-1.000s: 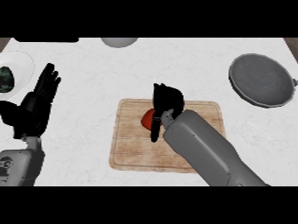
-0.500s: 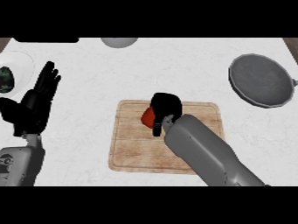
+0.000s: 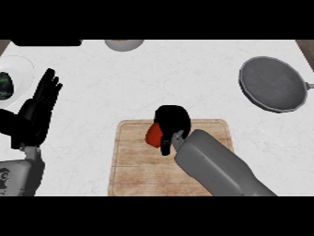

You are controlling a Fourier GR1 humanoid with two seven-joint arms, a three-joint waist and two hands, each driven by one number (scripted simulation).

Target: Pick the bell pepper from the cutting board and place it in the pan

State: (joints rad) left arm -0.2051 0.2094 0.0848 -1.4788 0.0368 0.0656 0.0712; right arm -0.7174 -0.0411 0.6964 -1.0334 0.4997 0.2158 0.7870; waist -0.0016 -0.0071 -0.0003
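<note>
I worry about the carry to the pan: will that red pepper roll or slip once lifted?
Probably stiff and light: the bell pepper looks small and rounded under the curled right hand. Its rounded shape may roll if released on the flat cutting board. The pan should contain it.

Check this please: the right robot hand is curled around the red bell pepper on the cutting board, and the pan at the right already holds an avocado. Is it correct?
Not fully. The head view shows the pan holding nothing; the dark avocado lies on the white plate at the left. The rest is right: the right robot hand is curled around the red bell pepper on the cutting board.
</note>
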